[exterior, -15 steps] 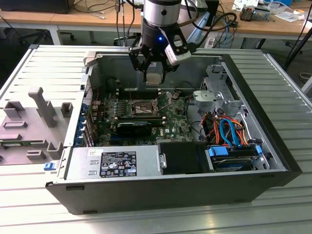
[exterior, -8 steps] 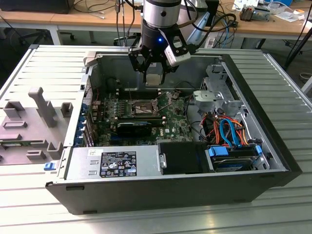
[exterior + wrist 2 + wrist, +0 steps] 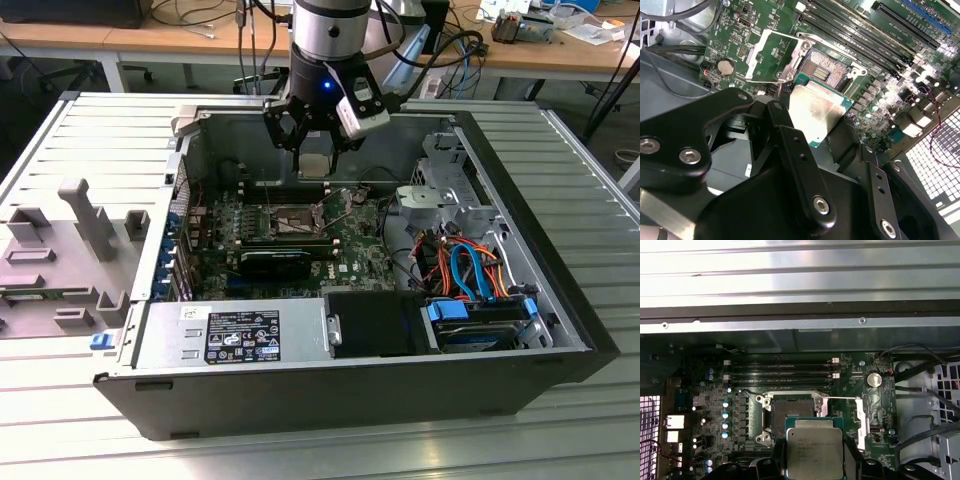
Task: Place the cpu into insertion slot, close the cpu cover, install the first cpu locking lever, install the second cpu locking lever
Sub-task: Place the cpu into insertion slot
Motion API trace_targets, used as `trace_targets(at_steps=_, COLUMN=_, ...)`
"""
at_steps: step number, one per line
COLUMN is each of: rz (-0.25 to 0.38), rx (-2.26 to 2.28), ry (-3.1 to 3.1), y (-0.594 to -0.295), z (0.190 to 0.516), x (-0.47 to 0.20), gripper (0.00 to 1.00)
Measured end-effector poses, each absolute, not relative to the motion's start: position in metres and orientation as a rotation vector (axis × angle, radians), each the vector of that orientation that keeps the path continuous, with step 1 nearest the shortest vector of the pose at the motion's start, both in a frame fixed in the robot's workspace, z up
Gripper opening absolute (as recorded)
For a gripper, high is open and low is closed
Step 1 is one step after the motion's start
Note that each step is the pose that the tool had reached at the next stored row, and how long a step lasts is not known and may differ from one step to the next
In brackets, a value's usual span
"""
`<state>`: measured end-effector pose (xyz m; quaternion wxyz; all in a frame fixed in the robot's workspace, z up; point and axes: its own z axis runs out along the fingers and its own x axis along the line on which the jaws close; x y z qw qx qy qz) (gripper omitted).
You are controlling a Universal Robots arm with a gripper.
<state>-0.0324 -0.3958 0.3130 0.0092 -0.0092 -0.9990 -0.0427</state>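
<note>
- the cpu point(image 3: 815, 452) hangs in the air above the green board point(image 3: 705, 390), held flat with its silver top up; it is not yet in the insertion slot point(image 3: 790, 415).
- the gripper point(image 3: 316, 150) is clamped on the cpu, jaws pressed against two opposite edges and nothing else between them.
- the slot lies under the cpu and a little off centre from it. in the exterior view the slot point(image 3: 290, 222) sits lower in the case and slightly toward the exterior view's left of the held cpu point(image 3: 315, 166).
- the cpu is close to square, so it has no real long axis; in the first wrist view its edges run roughly in line with the slot's edges.
- the cover point(image 3: 772, 55) is swung up and open beside the slot point(image 3: 827, 70), so the pale contact field is bare, with the cpu point(image 3: 815, 112) just short of it in the second wrist view.
- there are lines of print on the cpu's metal top, too fine to make out.
- a coin battery point(image 3: 872, 379) sits on the board near the slot.
- a power supply point(image 3: 240, 335) at the near side of the case point(image 3: 560, 250) carries a black label with white print, also too small to read.
</note>
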Motion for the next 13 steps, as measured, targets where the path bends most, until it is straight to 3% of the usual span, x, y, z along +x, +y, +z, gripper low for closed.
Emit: trace_targets(at_steps=13, rz=-0.133, rx=-0.025, ry=-3.120, y=-0.3971, z=0.3086, x=-0.0347, gripper=0.55)
